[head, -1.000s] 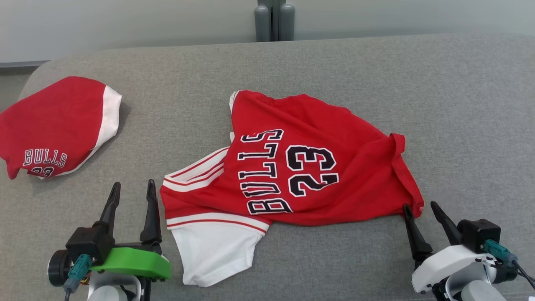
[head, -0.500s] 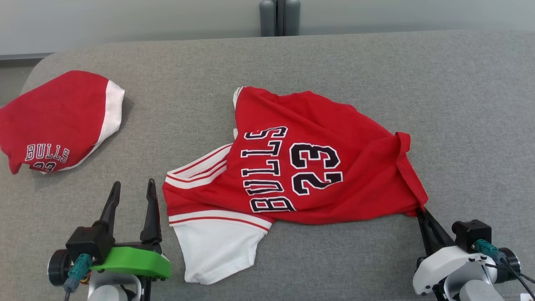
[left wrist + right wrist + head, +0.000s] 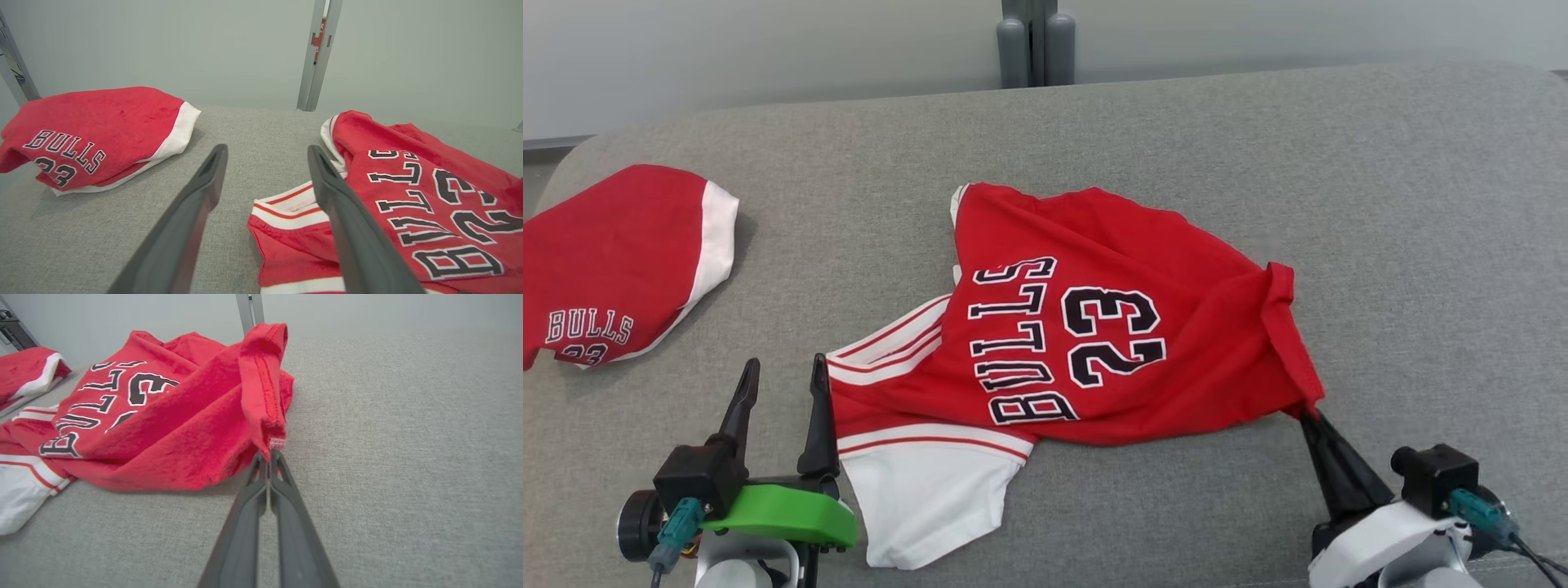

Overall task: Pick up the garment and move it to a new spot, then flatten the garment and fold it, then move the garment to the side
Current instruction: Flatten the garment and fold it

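Grey fabric surface (image 3: 1421, 204): red jersey (image 3: 1192, 359) centre, second jersey (image 3: 613, 245) left.

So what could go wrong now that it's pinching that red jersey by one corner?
1. The right end effector is shut on just the hem corner of the jersey; the fabric might slip out when pulled.
2. The left end effector stands open, holding nothing, so a lift would likely let the jersey hang and bunch.
3. Dragging it leftward could disturb the folded garment.
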